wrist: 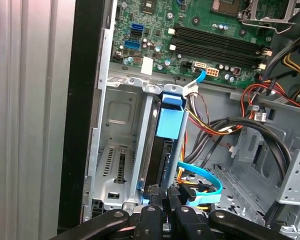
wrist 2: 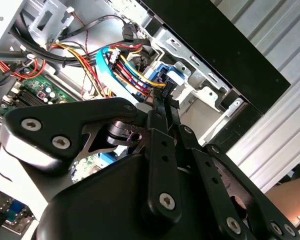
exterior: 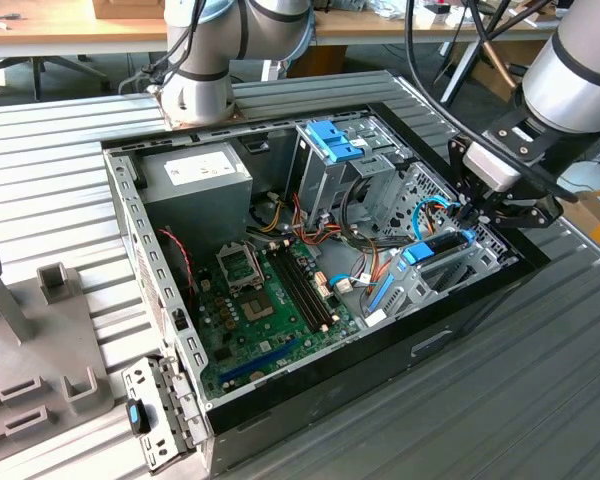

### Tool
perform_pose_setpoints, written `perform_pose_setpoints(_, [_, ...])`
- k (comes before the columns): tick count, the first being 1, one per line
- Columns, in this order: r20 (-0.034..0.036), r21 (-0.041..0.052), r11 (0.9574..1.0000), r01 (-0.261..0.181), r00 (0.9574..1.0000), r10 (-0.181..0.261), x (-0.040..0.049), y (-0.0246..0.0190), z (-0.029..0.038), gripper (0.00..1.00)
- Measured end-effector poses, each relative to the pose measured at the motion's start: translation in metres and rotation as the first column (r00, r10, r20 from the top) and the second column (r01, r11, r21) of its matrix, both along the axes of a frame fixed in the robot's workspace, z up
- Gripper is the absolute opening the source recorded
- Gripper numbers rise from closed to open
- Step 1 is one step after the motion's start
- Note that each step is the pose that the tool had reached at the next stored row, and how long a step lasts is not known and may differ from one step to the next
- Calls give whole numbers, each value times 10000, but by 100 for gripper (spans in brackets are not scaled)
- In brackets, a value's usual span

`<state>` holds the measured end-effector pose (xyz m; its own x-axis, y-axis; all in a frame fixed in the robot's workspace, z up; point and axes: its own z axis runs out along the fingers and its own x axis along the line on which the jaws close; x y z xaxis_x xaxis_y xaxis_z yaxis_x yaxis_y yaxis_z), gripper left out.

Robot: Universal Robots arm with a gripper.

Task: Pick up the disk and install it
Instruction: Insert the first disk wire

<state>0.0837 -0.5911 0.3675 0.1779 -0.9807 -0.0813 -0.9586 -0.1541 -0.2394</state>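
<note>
The disk [wrist: 166,131] stands on edge in the drive bay [wrist: 121,150] of the computer case [exterior: 280,395], directly ahead of the gripper [wrist: 163,192], whose jaws pinch a cable's plug at its near end, so installation looks nearly done, not yet released

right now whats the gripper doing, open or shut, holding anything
Gripper: shut on a cable's plug, beside the flat grey-metal disk in its light-blue plastic carrier, which stands on edge in the drive bay of the open computer case.
</note>
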Motion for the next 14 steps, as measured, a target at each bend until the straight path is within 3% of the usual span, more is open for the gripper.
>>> perform_pose_setpoints(14, [0,5,9944,1057,9944,-1057,-61,-1,-29,16])
